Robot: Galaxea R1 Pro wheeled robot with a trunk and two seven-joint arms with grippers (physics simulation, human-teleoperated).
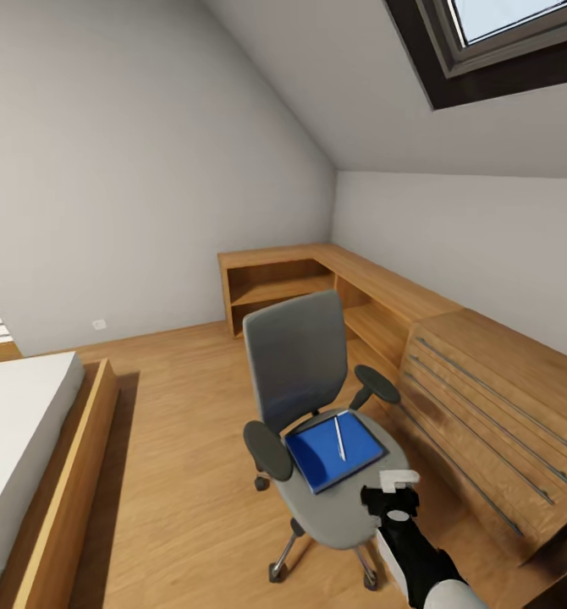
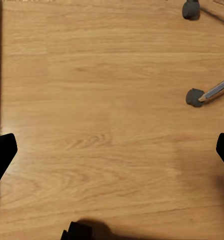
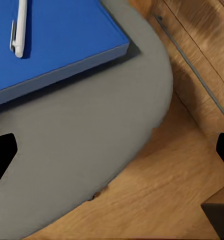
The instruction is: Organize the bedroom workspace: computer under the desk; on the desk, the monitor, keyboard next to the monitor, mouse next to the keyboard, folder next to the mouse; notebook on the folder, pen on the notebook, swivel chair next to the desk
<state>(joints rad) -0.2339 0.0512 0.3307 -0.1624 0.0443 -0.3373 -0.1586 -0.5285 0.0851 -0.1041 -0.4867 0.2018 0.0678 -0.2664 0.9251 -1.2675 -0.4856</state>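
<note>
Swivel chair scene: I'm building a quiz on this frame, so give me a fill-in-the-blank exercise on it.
1. The blue folder lies on the seat of the ____.
2. The white pen rests on top of the ____.
3. The right gripper hovers over the seat's front edge with its fingers ____.
4. The chest of drawers stands to the chair's ____.

Missing: swivel chair; folder; open; right
</note>
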